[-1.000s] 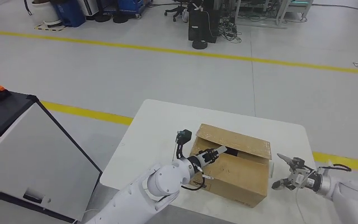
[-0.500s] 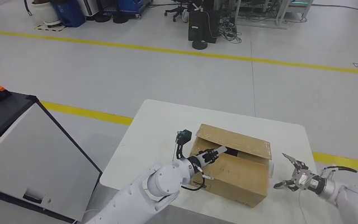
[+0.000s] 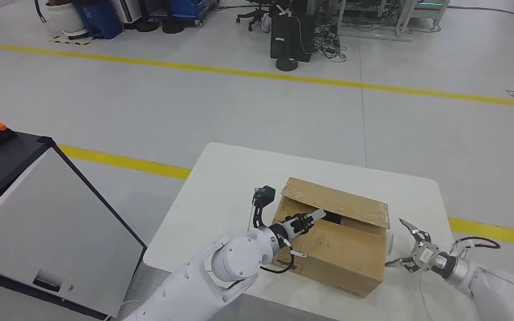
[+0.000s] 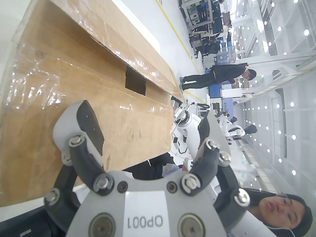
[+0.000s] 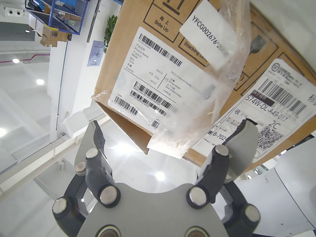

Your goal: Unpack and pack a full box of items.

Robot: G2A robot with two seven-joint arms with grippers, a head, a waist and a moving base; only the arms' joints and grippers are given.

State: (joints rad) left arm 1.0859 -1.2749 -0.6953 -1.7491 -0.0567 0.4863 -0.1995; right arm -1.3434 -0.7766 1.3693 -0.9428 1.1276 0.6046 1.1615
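A brown cardboard box [image 3: 341, 249] lies on the white table [image 3: 233, 176], its top flaps nearly closed with a dark gap between them. My left gripper [image 3: 309, 218] rests over the box's left end. In the left wrist view it [image 4: 145, 129] is open, with the edge of a top flap [image 4: 74, 75] between its fingers. My right gripper [image 3: 405, 247] hovers at the box's right end, open. In the right wrist view it [image 5: 170, 134] faces the labelled end wall [image 5: 153, 70], where a loose strip of clear tape [image 5: 222, 50] hangs down.
Bare tabletop runs behind and left of the box. The table's near edge is close to the box's front side. A grey cabinet with a black top [image 3: 48, 217] stands on the floor left of the table.
My right gripper has shifted a little closer to the box's right end. The left arm and the box have stayed still.
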